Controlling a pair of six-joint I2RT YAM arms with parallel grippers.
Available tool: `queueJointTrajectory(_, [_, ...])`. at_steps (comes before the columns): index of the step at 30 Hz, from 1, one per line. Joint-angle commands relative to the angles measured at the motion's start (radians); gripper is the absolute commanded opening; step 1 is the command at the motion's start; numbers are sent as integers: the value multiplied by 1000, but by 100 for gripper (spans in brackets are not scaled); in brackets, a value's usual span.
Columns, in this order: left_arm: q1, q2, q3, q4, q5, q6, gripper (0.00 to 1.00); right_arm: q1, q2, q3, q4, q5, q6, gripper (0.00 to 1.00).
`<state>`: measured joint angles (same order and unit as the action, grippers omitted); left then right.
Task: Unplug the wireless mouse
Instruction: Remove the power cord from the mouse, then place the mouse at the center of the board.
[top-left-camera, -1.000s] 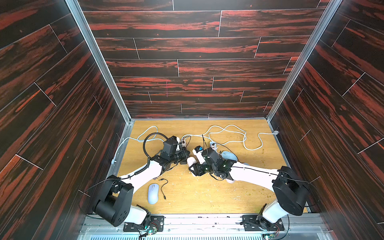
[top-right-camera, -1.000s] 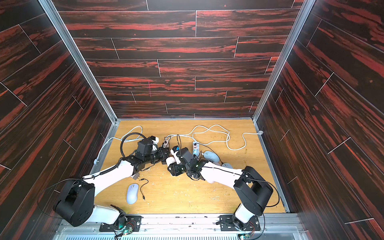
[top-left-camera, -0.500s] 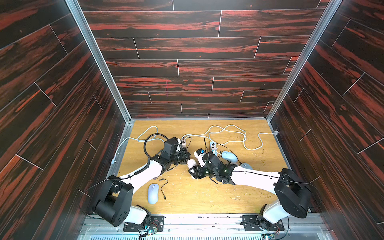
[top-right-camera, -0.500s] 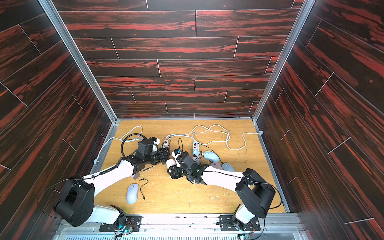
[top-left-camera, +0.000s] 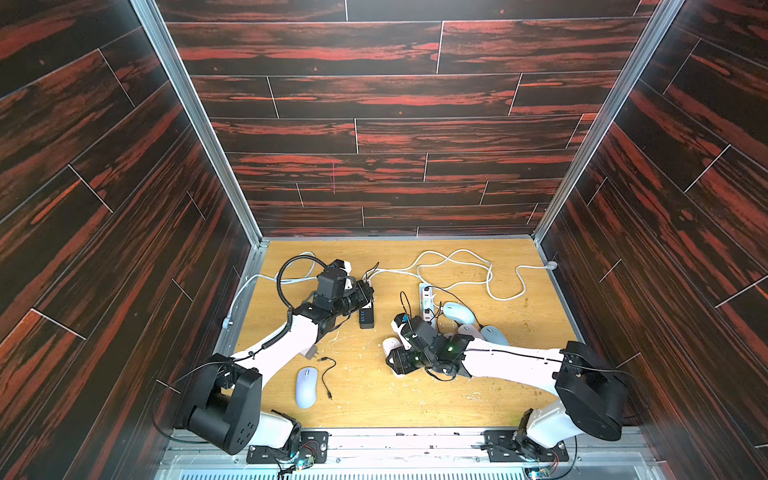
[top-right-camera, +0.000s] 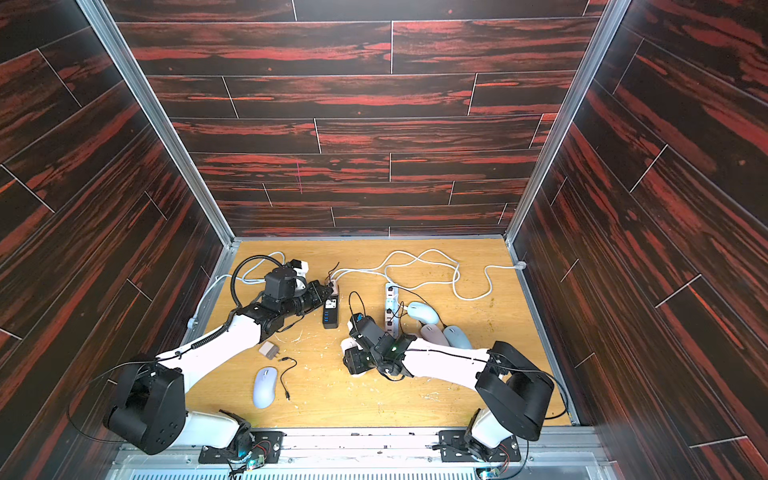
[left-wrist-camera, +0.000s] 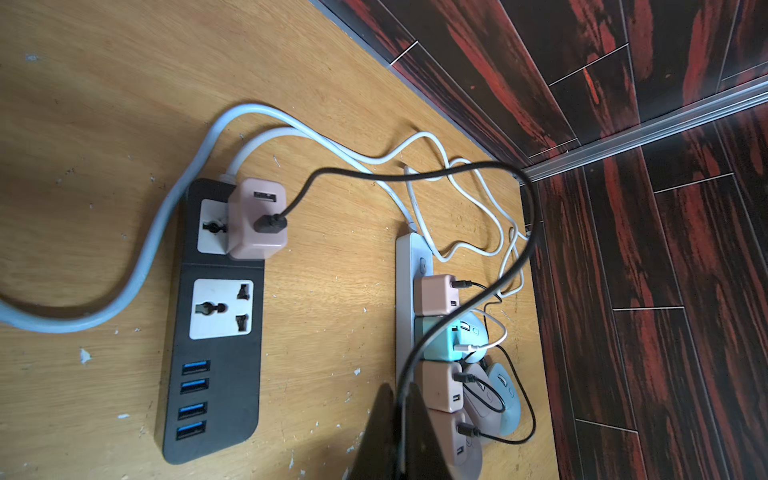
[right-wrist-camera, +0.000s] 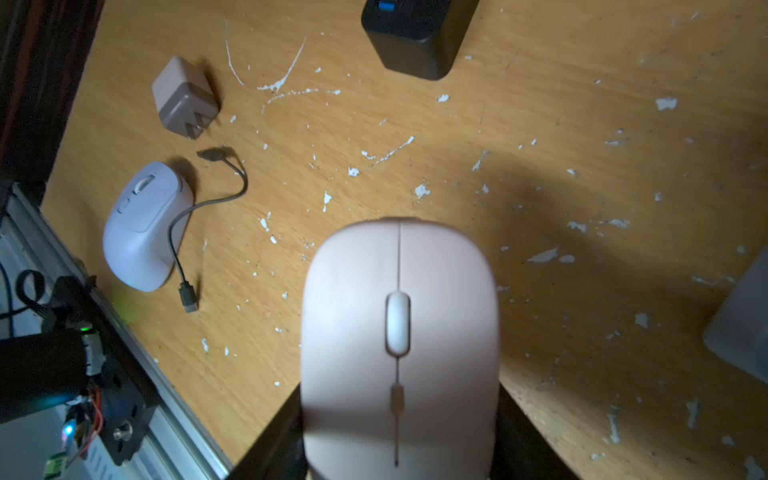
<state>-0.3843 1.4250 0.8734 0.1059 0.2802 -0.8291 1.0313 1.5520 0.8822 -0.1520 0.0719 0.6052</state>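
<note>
The right hand (right-wrist-camera: 399, 399) clasps the pink mouse (right-wrist-camera: 399, 316) by its flanks, a little off the USB end of the black power strip (left-wrist-camera: 216, 374). The left hand (left-wrist-camera: 401, 401) is pinched tight on the black cable (left-wrist-camera: 415, 170), which runs to the pink charger (left-wrist-camera: 257, 220) at the strip's far end. Whether the cable's other end sits in the mouse is hidden, so the pull is probably best kept gentle and straight along the plug, lest the charger lift from the strip.
</note>
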Motion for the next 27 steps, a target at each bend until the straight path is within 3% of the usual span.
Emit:
queueJointTrajectory(1, [3,-42,21,-12,13,32,0,1,-13,42,-7,34,108,0])
queueJointTrajectory(7, [17,-51,45,-118,28,89,0,14,15,54,150,-12,231,0])
queueJointTrajectory(12, [44,-48,31,-141,63,104,0,64,87,93,190,59,312,0])
queueJointTrajectory(17, [62,-52,33,-167,82,128,0,121,150,45,367,69,435,0])
queueJointTrajectory(27, [64,-84,3,-183,90,136,0,230,252,69,333,110,643,0])
